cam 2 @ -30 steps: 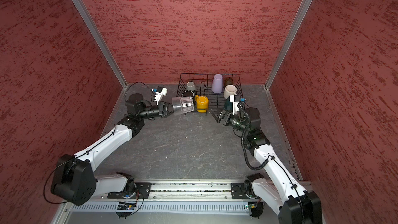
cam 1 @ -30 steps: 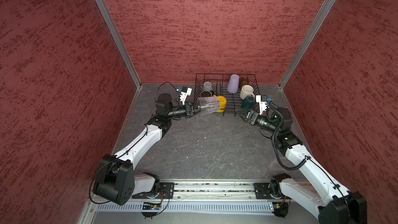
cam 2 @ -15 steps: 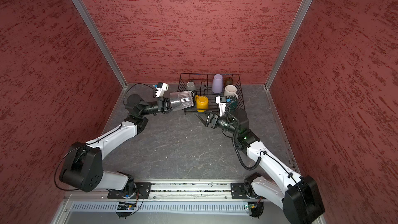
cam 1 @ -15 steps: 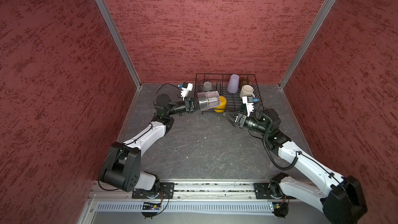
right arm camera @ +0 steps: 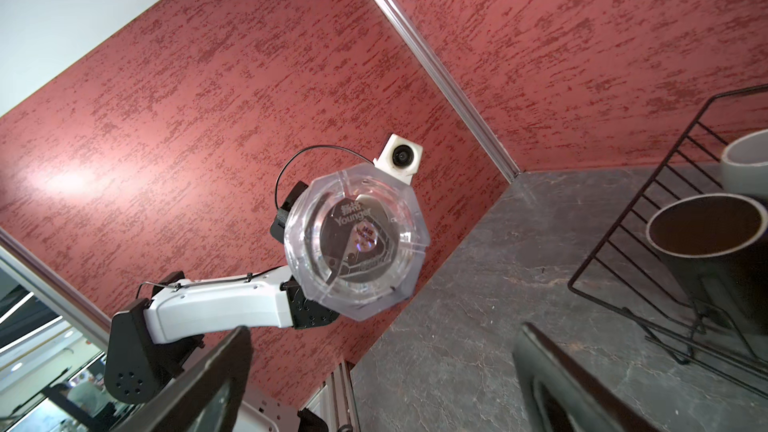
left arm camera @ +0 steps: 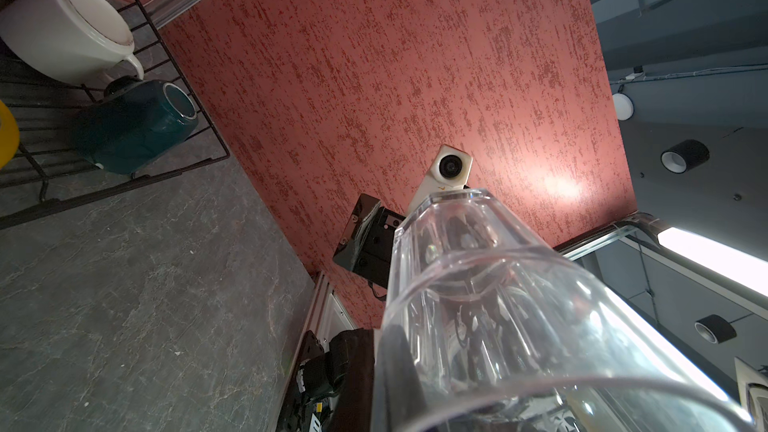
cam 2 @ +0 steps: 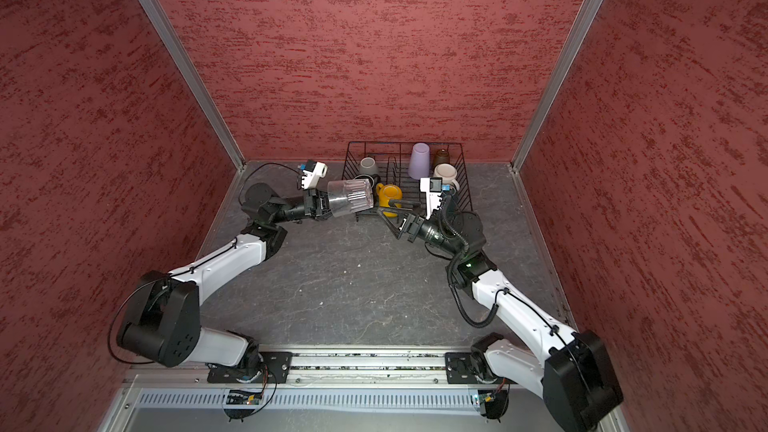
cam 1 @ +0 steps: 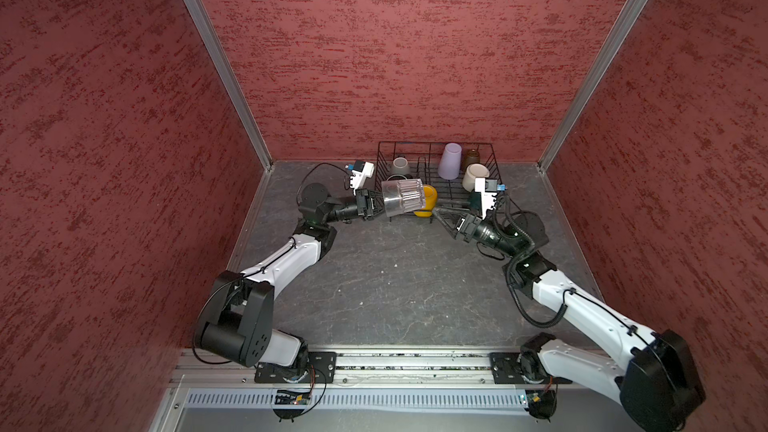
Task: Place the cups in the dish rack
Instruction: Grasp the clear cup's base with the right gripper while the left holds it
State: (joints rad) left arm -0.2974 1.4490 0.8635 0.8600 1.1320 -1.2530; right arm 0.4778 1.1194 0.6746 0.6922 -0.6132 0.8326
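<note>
Rack [cam 1: 424, 144] at the table's back edge, loaded: lilac tumbler [cam 1: 451, 160], amber glass [cam 1: 471, 158], grey mug [cam 1: 400, 166], white mug [cam 1: 474, 175], yellow mug [cam 1: 430, 198], teal mug [left arm camera: 133, 130]. My left gripper [cam 1: 379, 205] clamps the clear glass [cam 1: 402, 197] sideways at its front-left corner; my right gripper [cam 1: 438, 206] gapes empty at its front edge.

- The left arm [cam 1: 286, 257] rises from its base at 7 o'clock in both top views, its white link slanting toward 1 o'clock up to a bent elbow.
- Past the elbow its wrist lies roughly level and points toward 3 o'clock.
- The left gripper [cam 1: 376, 204] is clamped on one end of a clear glass [cam 1: 403, 198], which lies on its side and sticks out toward 3 o'clock.
- The right arm [cam 1: 582, 313] climbs from 5 o'clock toward 11 o'clock, and its forearm then turns toward 10 o'clock.
- The right gripper [cam 2: 384, 206] has its jaws spread wide with nothing between them, and its dark fingers [right arm camera: 557, 380] stand well apart in the right wrist view.
</note>
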